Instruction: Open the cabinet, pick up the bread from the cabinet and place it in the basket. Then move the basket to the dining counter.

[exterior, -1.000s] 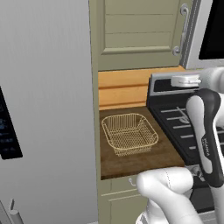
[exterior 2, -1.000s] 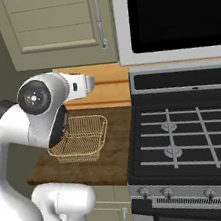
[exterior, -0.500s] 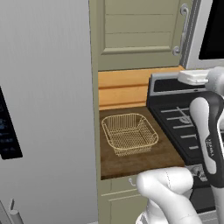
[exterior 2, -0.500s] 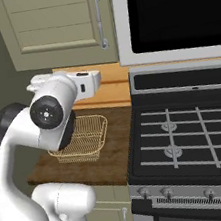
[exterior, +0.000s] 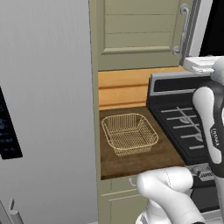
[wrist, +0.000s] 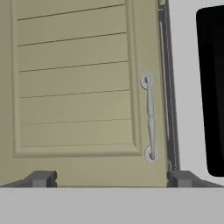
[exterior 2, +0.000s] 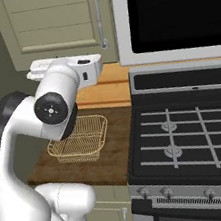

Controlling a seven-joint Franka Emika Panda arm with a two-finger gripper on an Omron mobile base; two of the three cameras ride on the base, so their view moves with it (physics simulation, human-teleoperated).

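Sage-green cabinet (wrist: 74, 87) faces my hand camera, its grooved door shut and its silver handle (wrist: 149, 118) at about three o'clock from the door's centre. My gripper (wrist: 111, 178) has its jaws spread wide, holding nothing, the two fingertips (wrist: 41, 178) low at six o'clock, short of the door. From the left base camera I see the wire basket (exterior: 129, 133) sitting empty on the narrow brown worktop (exterior: 135, 157), beside the black stove (exterior 2: 187, 135). I see the bread nowhere; the door hides whatever is inside.
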